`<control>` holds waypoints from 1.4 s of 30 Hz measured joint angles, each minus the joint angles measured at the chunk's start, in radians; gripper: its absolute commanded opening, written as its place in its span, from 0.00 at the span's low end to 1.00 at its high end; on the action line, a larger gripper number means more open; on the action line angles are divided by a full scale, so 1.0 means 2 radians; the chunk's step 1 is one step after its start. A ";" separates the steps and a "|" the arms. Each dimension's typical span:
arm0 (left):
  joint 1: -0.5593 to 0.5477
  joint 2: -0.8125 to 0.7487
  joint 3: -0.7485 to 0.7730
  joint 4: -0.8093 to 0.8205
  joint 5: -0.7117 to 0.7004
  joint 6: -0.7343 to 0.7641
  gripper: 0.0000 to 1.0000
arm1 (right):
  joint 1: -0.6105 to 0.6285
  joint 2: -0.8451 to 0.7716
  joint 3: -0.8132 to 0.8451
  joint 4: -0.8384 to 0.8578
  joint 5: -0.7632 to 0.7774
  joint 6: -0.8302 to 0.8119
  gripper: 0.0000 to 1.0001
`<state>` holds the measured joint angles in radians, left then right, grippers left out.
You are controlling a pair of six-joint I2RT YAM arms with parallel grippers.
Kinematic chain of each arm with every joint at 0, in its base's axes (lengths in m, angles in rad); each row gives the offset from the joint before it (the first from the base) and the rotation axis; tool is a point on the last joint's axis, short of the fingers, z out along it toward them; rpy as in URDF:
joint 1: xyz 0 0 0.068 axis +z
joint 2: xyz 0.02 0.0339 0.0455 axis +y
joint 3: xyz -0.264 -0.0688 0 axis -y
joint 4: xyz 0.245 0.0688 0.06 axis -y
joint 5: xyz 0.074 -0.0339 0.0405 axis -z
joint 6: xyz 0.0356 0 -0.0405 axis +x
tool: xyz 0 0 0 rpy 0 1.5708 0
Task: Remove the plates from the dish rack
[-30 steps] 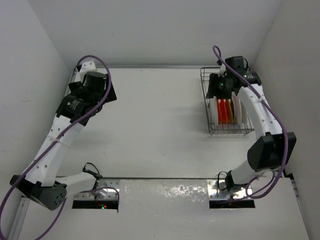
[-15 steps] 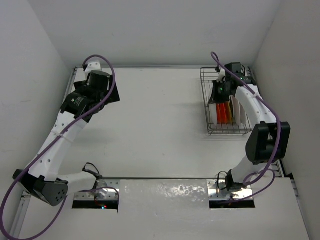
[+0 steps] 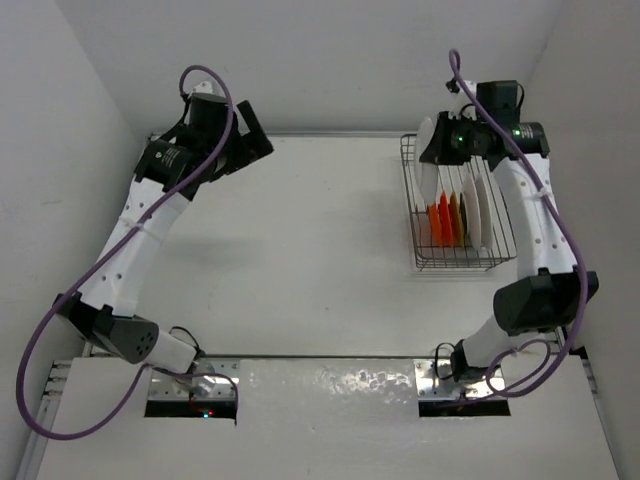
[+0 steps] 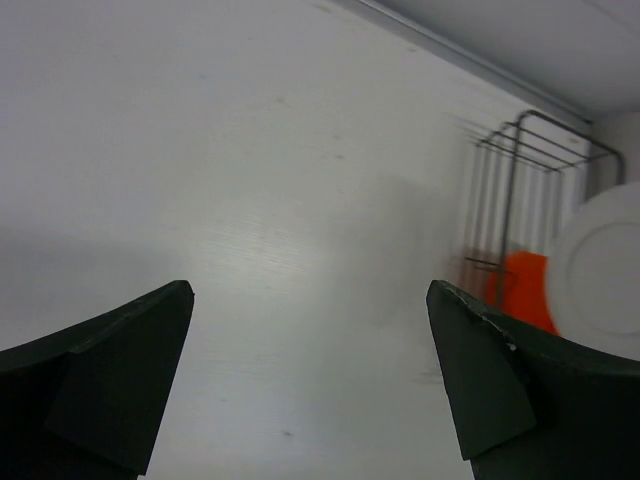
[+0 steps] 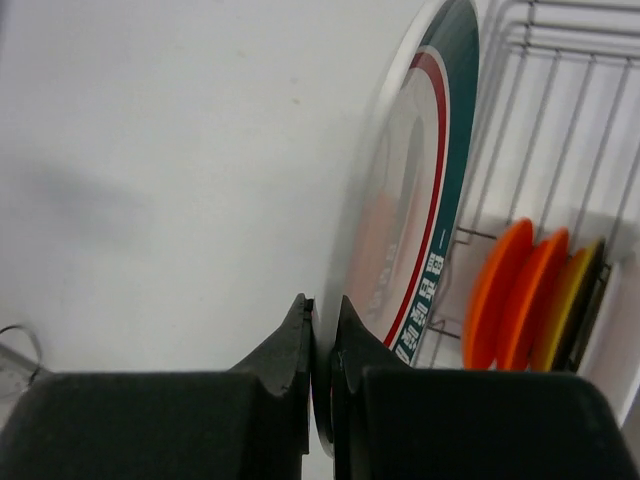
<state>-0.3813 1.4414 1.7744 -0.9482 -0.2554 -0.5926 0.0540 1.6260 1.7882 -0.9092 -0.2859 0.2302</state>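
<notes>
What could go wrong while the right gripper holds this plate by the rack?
1. The right gripper pinches the teal-rimmed white plate only at its edge, so the plate might pivot or slip out.
2. The plate hangs close to the wire wall of the dish rack; a low sideways move could clip it.
3. A drop could strike the orange-red plates standing in the rack.

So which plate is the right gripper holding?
The teal-rimmed white plate, pinched at its edge; the orange-red plates, amber plate and plain white plate stand in the dish rack.

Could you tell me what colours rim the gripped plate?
White plate, teal band, thin red ring inside; clearest in right wrist view.
</notes>
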 measured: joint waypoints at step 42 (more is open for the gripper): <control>0.056 -0.010 -0.203 0.125 0.276 -0.291 0.63 | 0.443 0.065 -0.053 0.087 0.313 -0.372 0.00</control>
<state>-0.2691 1.4220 1.3689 -0.6987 0.2962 -1.1744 0.9394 1.7557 1.6821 -0.7353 0.3393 -0.5129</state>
